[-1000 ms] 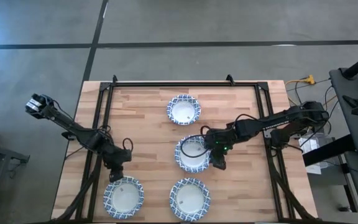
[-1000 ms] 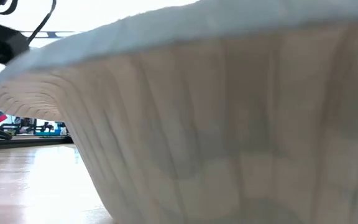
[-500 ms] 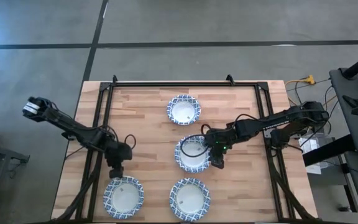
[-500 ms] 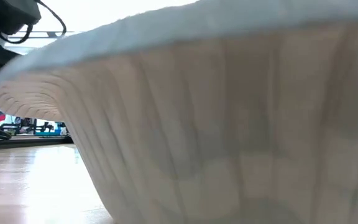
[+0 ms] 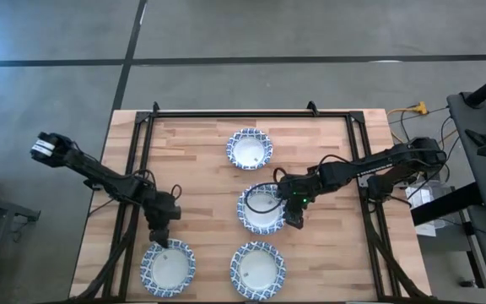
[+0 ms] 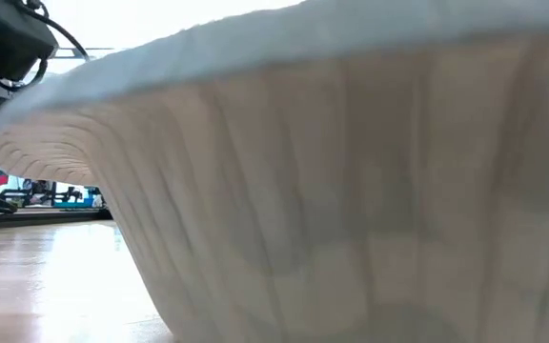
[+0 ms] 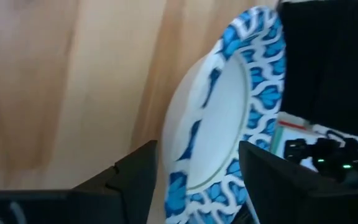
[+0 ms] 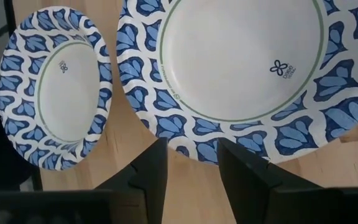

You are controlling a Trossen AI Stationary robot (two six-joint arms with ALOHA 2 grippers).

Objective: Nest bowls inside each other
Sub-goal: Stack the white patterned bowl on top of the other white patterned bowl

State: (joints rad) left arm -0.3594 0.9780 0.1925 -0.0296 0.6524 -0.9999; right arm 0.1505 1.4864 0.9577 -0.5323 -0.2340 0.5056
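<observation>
Bowls (image 5: 250,149), blue-patterned rims around white insides, sit four across our counter (image 5: 192,160), with our left tool (image 5: 159,240), fingers apart, at the near-left one's (image 5: 167,268) rim and our right tool (image 5: 292,219), fingers apart, above the middle one's (image 5: 261,207) right rim.

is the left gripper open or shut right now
Open: the left gripper shows its fingers spread on either side of a bowl rim.
</observation>
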